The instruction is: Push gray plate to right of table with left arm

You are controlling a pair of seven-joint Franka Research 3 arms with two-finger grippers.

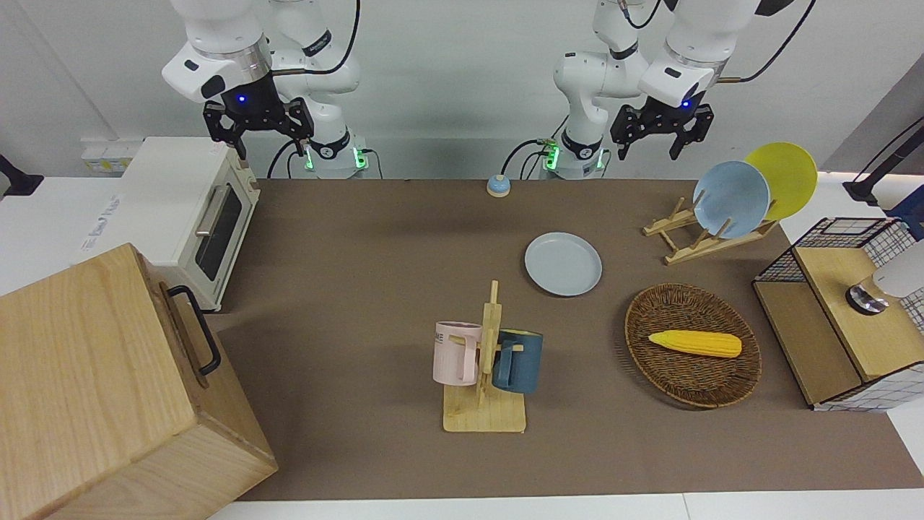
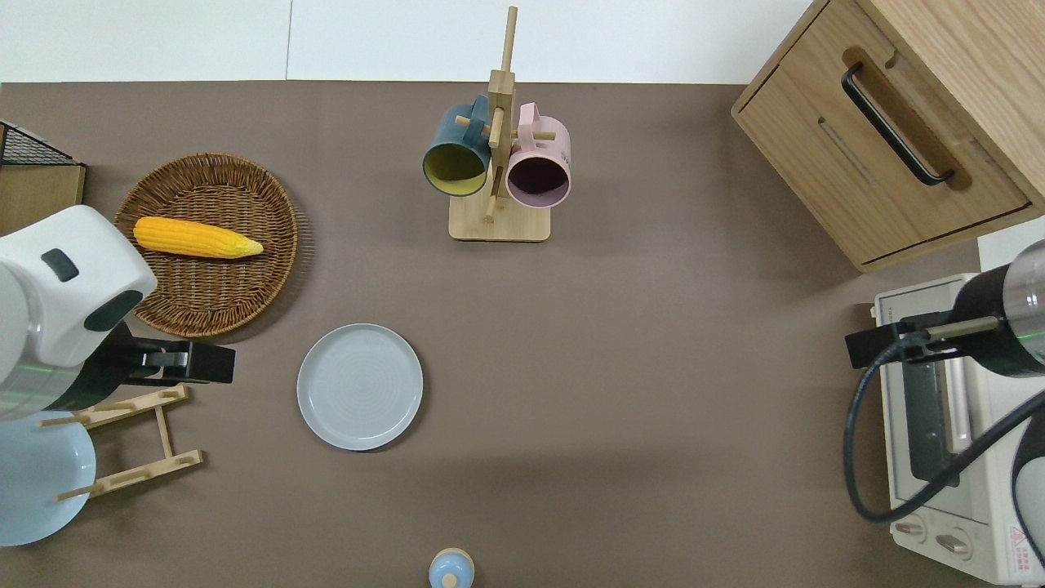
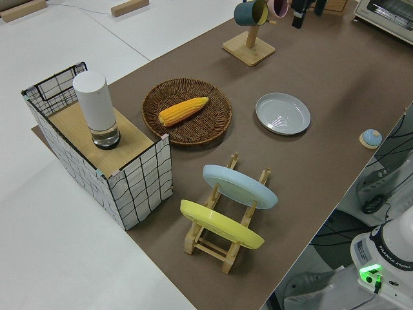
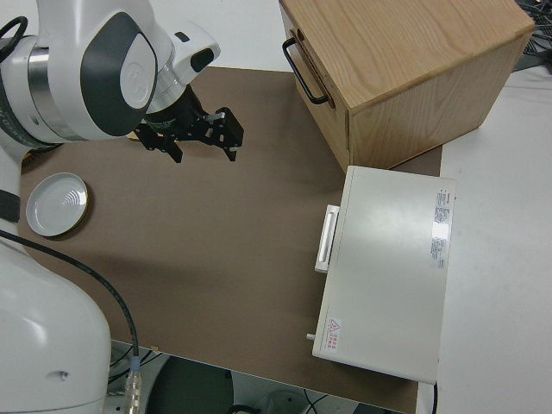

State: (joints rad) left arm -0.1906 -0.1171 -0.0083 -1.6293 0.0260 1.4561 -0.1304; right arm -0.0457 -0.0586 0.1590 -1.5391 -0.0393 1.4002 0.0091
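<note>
The gray plate (image 1: 563,263) lies flat on the brown table (image 1: 361,253), near the middle and toward the left arm's end; it also shows in the overhead view (image 2: 360,386), the left side view (image 3: 282,113) and the right side view (image 4: 57,203). My left gripper (image 1: 651,146) is open and empty, up in the air over the wooden dish rack (image 2: 131,441), apart from the plate. My right gripper (image 1: 261,143) is open, empty and parked.
A wicker basket (image 1: 693,383) with a corn cob sits beside the plate, farther from the robots. The dish rack (image 1: 711,235) holds a sky-blue and a yellow plate. A mug stand (image 1: 485,404), small bell (image 1: 498,185), toaster oven (image 1: 195,217), wooden cabinet (image 1: 101,383) and wire box (image 1: 837,318) also stand here.
</note>
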